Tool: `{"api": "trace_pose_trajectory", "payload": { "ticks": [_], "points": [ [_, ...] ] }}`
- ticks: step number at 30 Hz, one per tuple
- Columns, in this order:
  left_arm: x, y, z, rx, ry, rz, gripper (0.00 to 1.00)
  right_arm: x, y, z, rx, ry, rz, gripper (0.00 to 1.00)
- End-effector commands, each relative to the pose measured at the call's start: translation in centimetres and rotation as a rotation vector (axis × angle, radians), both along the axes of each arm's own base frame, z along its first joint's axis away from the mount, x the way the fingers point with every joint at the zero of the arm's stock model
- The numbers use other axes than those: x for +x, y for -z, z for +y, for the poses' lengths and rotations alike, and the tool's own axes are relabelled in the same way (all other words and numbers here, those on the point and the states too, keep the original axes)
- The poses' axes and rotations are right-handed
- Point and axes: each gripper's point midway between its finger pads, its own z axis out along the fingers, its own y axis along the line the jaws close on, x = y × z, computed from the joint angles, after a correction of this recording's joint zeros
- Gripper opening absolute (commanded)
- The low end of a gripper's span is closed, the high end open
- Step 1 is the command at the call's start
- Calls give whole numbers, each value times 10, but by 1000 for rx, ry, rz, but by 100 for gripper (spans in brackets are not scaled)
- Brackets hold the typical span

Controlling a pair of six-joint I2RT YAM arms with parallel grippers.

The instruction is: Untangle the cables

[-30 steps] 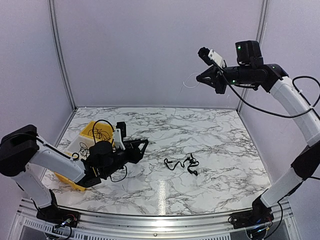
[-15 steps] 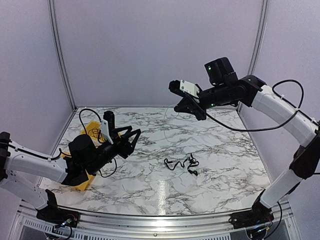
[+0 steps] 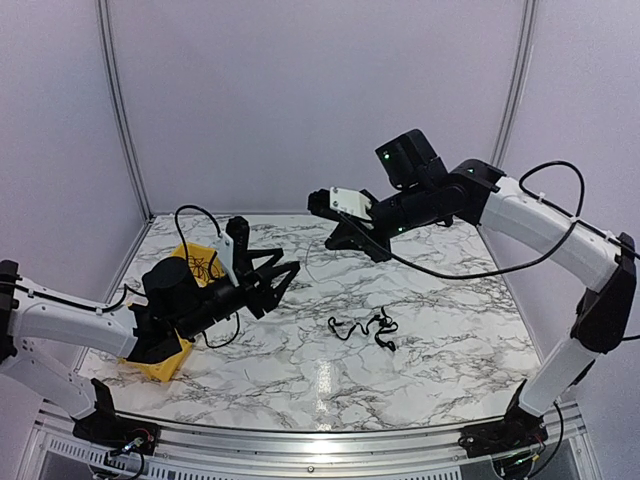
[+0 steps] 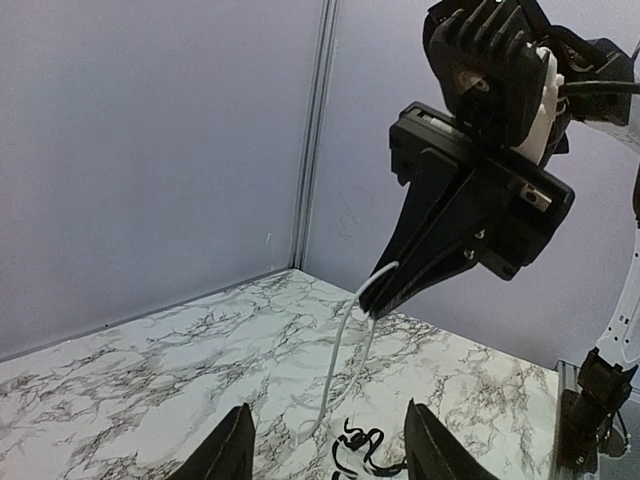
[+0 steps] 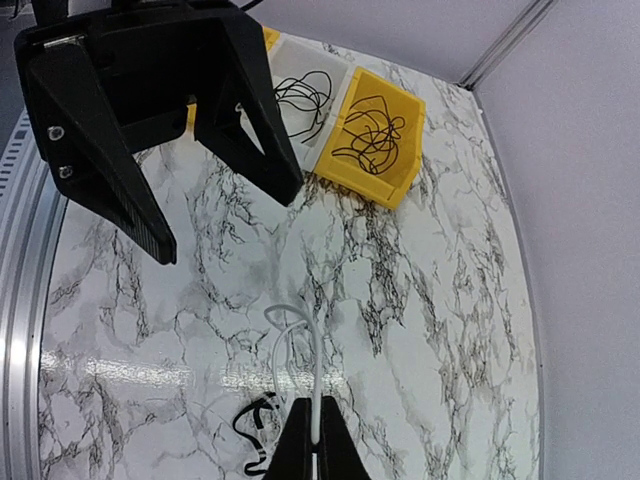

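A small tangle of thin black cables lies on the marble table's middle; it also shows in the left wrist view and the right wrist view. My right gripper hangs above the table, shut on a thin white cable that loops down from its tip. My left gripper is open and empty, raised left of the tangle, its jaws wide apart and pointing at the right gripper. It shows in the right wrist view.
A yellow bin holding loose black cables and a white bin with a black coil stand at the table's left, behind my left arm. The yellow bin also shows from above. Grey walls close the back and sides.
My right arm has swung down and left with the white cable, from high at the back right to above the table's middle. My left gripper has lifted.
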Motion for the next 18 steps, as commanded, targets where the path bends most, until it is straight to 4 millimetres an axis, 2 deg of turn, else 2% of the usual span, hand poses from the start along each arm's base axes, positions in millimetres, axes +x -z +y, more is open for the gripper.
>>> {"api": "trace_pose_trajectory", "payload": {
  "ticks": [1, 5, 7, 9, 13, 16, 18],
  "points": [
    [1, -4, -16, 55, 31, -60, 53, -8, 11, 9, -31, -18, 21, 0],
    [0, -2, -33, 88, 85, -75, 52, -11, 13, 12, -38, -27, 29, 0],
    [2, -1, -38, 94, 90, -70, 48, -11, 14, 13, -40, -28, 32, 0],
    [6, 0, -38, 96, 69, -63, 39, -12, 15, 13, -43, -29, 33, 0],
    [11, -1, -34, 94, 31, -60, 14, -11, 16, 10, -45, -22, 27, 0],
    [15, -2, -28, 93, -4, -56, 4, -10, 19, 9, -51, -14, 15, 0],
    [20, -5, -21, 109, -50, -49, 1, -7, 22, 7, -56, 6, 2, 14]
  ]
}}
